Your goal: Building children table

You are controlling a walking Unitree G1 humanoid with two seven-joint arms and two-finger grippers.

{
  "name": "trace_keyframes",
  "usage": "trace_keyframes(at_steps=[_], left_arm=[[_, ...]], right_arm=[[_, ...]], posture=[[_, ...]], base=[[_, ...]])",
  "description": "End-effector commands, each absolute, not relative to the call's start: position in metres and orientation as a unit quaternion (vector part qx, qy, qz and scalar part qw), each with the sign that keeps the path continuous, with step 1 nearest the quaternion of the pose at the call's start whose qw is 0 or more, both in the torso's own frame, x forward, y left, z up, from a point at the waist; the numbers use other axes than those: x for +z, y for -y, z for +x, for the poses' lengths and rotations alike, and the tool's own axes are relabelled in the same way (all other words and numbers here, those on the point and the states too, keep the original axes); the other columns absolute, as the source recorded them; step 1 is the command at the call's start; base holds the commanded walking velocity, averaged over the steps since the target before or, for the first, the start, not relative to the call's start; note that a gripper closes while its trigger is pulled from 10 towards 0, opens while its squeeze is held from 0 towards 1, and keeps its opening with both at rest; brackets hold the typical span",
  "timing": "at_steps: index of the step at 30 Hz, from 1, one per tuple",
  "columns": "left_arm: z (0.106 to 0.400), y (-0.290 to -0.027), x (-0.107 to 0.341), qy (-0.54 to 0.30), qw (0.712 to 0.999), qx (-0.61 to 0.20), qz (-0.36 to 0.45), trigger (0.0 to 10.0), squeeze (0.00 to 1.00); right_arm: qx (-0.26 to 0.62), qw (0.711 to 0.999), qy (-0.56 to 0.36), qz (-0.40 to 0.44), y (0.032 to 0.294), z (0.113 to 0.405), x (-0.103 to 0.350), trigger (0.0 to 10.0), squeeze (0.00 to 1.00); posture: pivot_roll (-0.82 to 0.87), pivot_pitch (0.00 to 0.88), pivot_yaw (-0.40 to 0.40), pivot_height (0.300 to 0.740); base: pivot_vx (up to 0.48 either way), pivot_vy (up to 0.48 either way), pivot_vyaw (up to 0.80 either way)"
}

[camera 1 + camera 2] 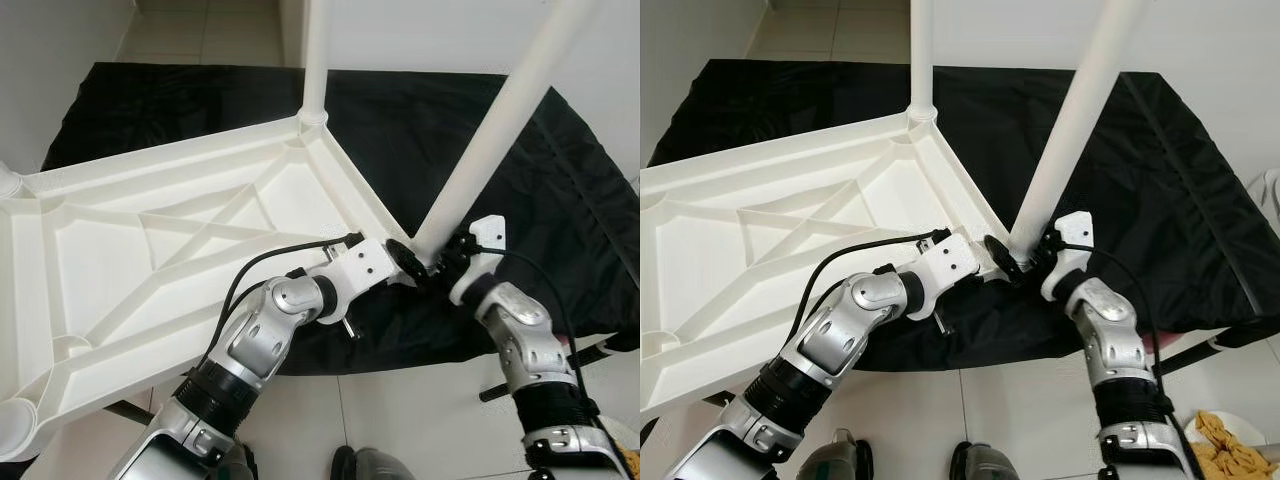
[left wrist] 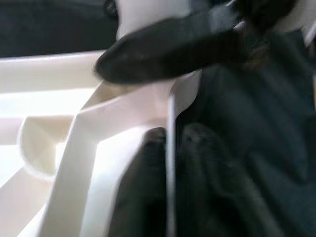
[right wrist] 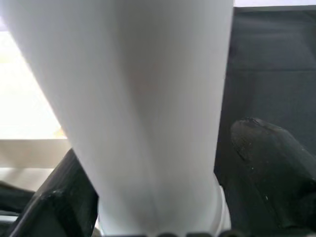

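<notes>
Around the tilted white leg (image 1: pixel 490 140) low down, right gripper (image 1: pixel 437 256) holds its fingers open; left gripper (image 1: pixel 400 262) pinches the tabletop (image 1: pixel 150 250) near right corner rim.

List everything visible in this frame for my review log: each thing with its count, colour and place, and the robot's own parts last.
Table top: one, white, lying upside down on the cloth, ribbed underside facing up.
Fitted leg: one, white, standing upright in the far corner socket.
Loose leg: one, white, tilted, its lower end at the near right corner of the table top.
Cloth: one, black, spread over a table under the table top.
Floor: pale tiles, around the cloth.
Left gripper: black fingers at the table top's corner rim.
Right gripper: black fingers on either side of the loose leg's base.
</notes>
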State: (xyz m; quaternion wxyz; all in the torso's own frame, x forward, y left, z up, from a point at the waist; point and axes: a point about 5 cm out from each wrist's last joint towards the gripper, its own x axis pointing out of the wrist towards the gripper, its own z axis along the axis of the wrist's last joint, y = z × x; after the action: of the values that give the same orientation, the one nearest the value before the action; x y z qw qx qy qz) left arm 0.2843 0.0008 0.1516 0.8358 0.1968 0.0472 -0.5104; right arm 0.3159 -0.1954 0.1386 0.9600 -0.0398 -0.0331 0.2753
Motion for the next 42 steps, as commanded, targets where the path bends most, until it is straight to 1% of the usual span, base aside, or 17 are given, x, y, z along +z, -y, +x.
trace_keyframes(at_steps=[1,6,7,15,20,28,29,30,31,39,42], left_arm=[[0.279,0.004,0.154,-0.040,0.821,-0.538,0.190,10.0,1.00],[0.280,0.003,0.152,-0.043,0.822,-0.530,0.206,10.0,0.98],[0.280,0.003,0.152,-0.042,0.821,-0.530,0.210,10.0,0.00],[0.282,0.002,0.148,-0.065,0.821,-0.526,0.212,10.0,0.00],[0.285,0.000,0.143,-0.098,0.825,-0.513,0.215,10.0,0.00],[0.286,0.000,0.143,-0.095,0.828,-0.512,0.209,10.0,0.00],[0.286,0.000,0.145,-0.093,0.830,-0.510,0.208,3.9,0.00],[0.286,0.000,0.146,-0.092,0.832,-0.508,0.203,3.1,0.00],[0.286,0.001,0.147,-0.089,0.831,-0.510,0.201,0.0,0.00],[0.285,0.001,0.148,-0.088,0.829,-0.514,0.202,0.0,0.00],[0.284,0.002,0.148,-0.088,0.824,-0.520,0.205,0.0,0.00]], right_arm=[[0.275,0.960,0.032,-0.044,0.200,0.316,0.138,10.0,0.00],[0.283,0.958,0.036,-0.040,0.200,0.315,0.138,10.0,0.00],[0.286,0.957,0.037,-0.039,0.200,0.315,0.138,10.0,0.00],[0.286,0.957,0.042,-0.040,0.204,0.316,0.139,10.0,0.00],[0.283,0.957,0.045,-0.043,0.206,0.317,0.141,10.0,0.00],[0.281,0.958,0.049,-0.044,0.207,0.318,0.142,10.0,0.00],[0.280,0.958,0.049,-0.044,0.207,0.318,0.142,10.0,0.00],[0.280,0.958,0.048,-0.044,0.207,0.318,0.142,10.0,0.00],[0.279,0.958,0.049,-0.044,0.208,0.318,0.142,10.0,0.00],[0.278,0.958,0.048,-0.043,0.208,0.317,0.141,10.0,0.00],[0.281,0.958,0.045,-0.043,0.207,0.317,0.139,10.0,0.00]], posture=[[0.04,0.071,-0.068,0.740],[0.04,0.067,-0.063,0.740],[0.04,0.067,-0.061,0.740],[0.04,0.069,-0.057,0.740],[0.04,0.070,-0.058,0.740],[0.04,0.076,-0.057,0.740],[0.04,0.078,-0.057,0.740],[0.04,0.079,-0.056,0.740],[0.04,0.080,-0.056,0.740],[0.03,0.083,-0.055,0.740],[0.03,0.086,-0.054,0.740]], base=[[0.000,0.000,0.00],[0.000,0.000,0.00],[0.000,0.000,0.00],[0.000,0.000,0.00],[0.000,0.000,0.00],[0.000,0.000,0.00],[0.000,0.000,0.00],[0.000,0.000,0.00],[0.000,0.000,0.00],[0.000,0.000,0.00],[0.000,0.000,0.00]])
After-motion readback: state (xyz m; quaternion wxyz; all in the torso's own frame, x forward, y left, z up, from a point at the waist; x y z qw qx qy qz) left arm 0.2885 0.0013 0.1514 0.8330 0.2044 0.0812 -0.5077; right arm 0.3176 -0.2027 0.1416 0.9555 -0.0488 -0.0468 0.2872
